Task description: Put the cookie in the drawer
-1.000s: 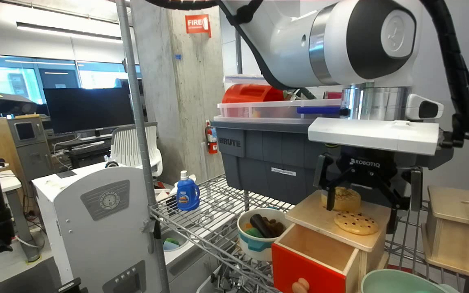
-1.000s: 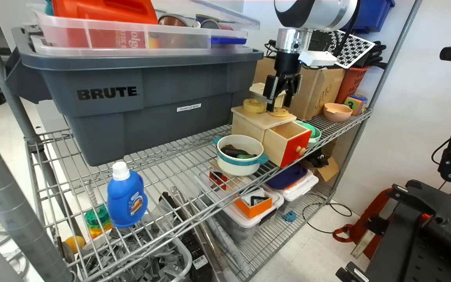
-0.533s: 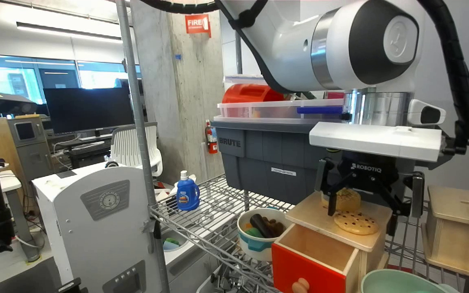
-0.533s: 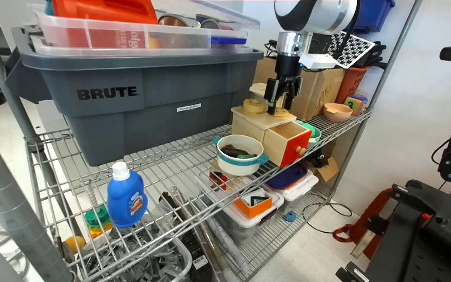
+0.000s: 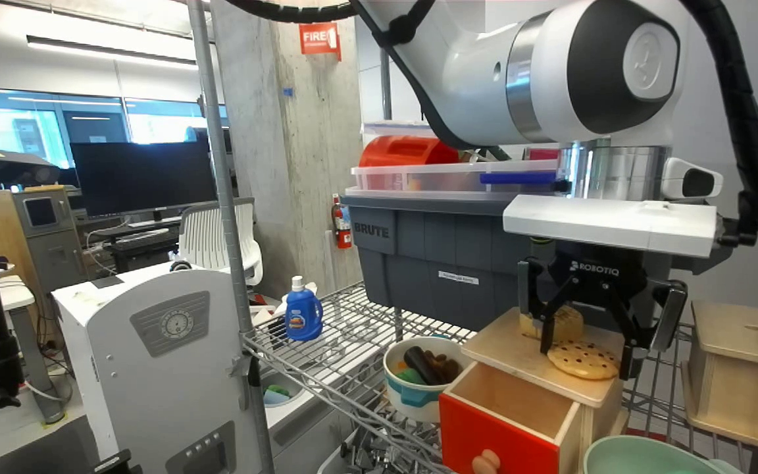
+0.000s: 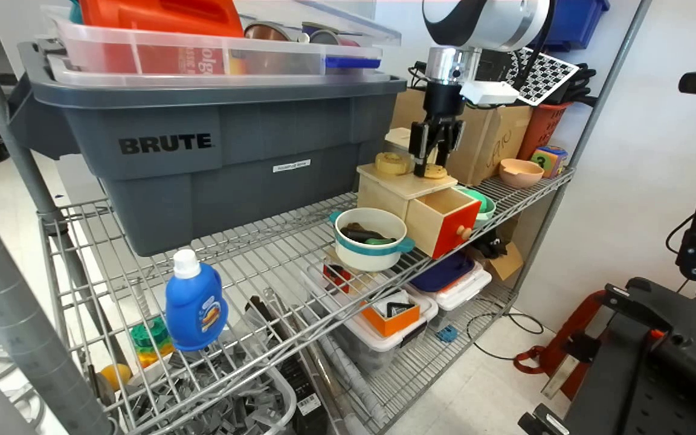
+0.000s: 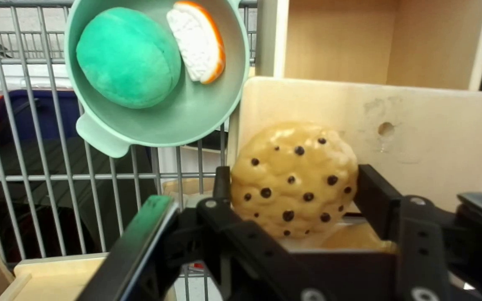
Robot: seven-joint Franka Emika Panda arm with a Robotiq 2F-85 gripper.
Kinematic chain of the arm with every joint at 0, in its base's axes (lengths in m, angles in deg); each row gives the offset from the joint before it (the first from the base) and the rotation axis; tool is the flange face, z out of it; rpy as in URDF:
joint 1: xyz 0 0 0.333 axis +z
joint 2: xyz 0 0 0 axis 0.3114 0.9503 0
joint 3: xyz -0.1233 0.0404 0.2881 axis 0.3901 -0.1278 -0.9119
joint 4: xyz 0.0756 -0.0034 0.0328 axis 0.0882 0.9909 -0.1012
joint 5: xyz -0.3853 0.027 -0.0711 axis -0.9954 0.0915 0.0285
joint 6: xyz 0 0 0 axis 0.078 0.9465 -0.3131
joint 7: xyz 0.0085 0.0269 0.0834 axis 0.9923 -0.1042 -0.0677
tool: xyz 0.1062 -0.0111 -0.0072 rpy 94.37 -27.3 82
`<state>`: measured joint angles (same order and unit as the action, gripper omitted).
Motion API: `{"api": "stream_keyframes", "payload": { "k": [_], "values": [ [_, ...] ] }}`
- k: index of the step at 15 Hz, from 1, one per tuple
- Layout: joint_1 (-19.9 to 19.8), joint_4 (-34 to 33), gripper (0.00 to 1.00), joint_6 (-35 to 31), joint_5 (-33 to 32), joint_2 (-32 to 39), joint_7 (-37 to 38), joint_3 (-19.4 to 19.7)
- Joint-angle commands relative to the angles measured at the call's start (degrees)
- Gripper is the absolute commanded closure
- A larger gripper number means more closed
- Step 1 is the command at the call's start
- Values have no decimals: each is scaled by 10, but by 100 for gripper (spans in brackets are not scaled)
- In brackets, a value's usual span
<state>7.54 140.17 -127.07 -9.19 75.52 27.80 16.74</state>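
The tan cookie with dark specks lies flat on top of the light wooden box. My gripper has its fingers on opposite sides of it, and both appear to touch its edge in the wrist view. In an exterior view the cookie sits between the downward-pointing fingertips, low over the box top. The drawer, with a red front and pale round knob, is pulled out below the cookie; its bare wooden inside shows. Another exterior view shows the same drawer to the front of the box.
Directly behind the cookie on the box stands a round tan piece. A white-and-teal pot and a pale green bowl flank the drawer. The grey tote rises behind; a second wooden box stands nearby.
The fingers have come together from a wide stance onto the cookie's sides. The cookie has shifted slightly to the right in an exterior view. The drawer has not moved.
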Motion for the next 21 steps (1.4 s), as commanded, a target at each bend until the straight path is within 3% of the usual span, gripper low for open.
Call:
{"api": "stream_keyframes", "payload": {
  "k": [1,6,9,21],
  "values": [
    [-4,-23,36,20,-15,10,1,-4],
    [-3,-13,40,15,-14,2,0,-5],
    [2,7,51,8,-15,-15,2,-5],
    [20,142,51,-40,-16,-101,1,-6]
  ]
}}
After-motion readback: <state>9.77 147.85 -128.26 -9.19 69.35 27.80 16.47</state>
